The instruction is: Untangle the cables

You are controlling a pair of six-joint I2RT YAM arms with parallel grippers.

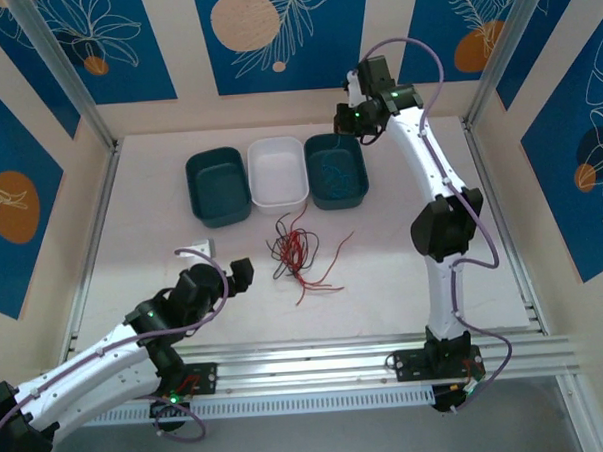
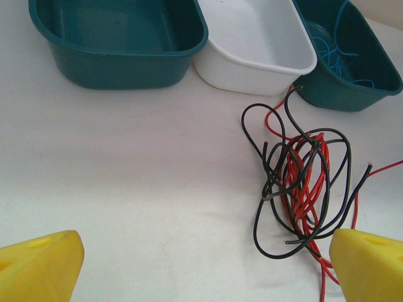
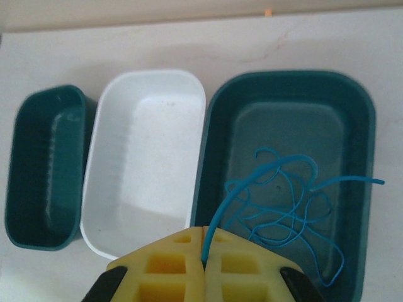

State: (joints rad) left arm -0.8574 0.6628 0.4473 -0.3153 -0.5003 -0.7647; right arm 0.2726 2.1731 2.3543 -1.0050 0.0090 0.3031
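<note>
1. The right arm reached far across the desk (image 1: 384,272) with its elbow bent midway. The right tool (image 3: 203,242) hung over the far rim of the right-hand teal bin (image 3: 289,78), pointing down.
2. Its jaws were pressed together, pinching one end of the teal cable (image 3: 283,201).
3. The left arm lay low over the near left of the desk. The left tool (image 2: 204,267) faced the bins, its jaws spread wide and nothing between them.
4. From the pinch the teal cable rose in an arc, then dropped into loose loops on the floor of the right-hand teal bin.
5. The red and black cables (image 2: 302,182) lay tangled on the desk in front of the white bin (image 2: 239,72). The red strands were bunched in the middle with black loops around them, and the heap's near edge lay close to the left tool's right finger.
6. The left-hand teal bin (image 2: 119,66), the white bin and the right-hand teal bin stood in a row.
</note>
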